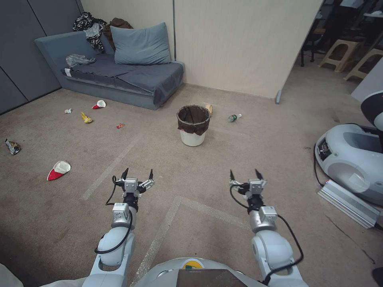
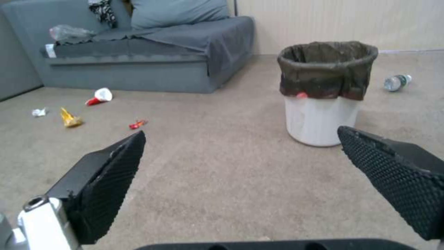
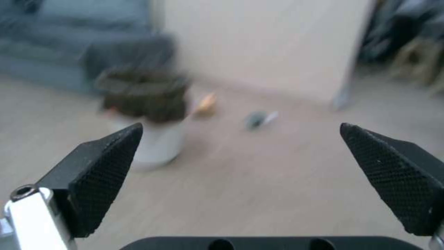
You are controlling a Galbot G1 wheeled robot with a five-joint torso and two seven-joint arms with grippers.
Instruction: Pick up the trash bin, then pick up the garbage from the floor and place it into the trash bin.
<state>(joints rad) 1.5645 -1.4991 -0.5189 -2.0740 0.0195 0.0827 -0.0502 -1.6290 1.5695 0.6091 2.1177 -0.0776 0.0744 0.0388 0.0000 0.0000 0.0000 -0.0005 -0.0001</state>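
While both our arms reach forward above the carpet (image 1: 223,159), we hold the left gripper (image 1: 138,173) and the right gripper (image 1: 246,174) side by side, each with its fingers spread wide apart and nothing between them. Ahead of us, between the two grippers and well apart from both, the trash bin (image 1: 193,136) stands upright on the floor, its dark bag folded over the rim. Just behind it lies a brown paper piece (image 1: 208,108), and near its right side a clear bottle (image 1: 233,117) rests on its side. Off to our left we see a crushed red-and-white cup (image 1: 59,170), another cup (image 1: 99,105) near the grey sofa (image 1: 119,75), a yellow wrapper (image 1: 86,118), a small red wrapper (image 1: 120,126), a white wad (image 1: 68,111) and a dark wrapper (image 1: 12,146).
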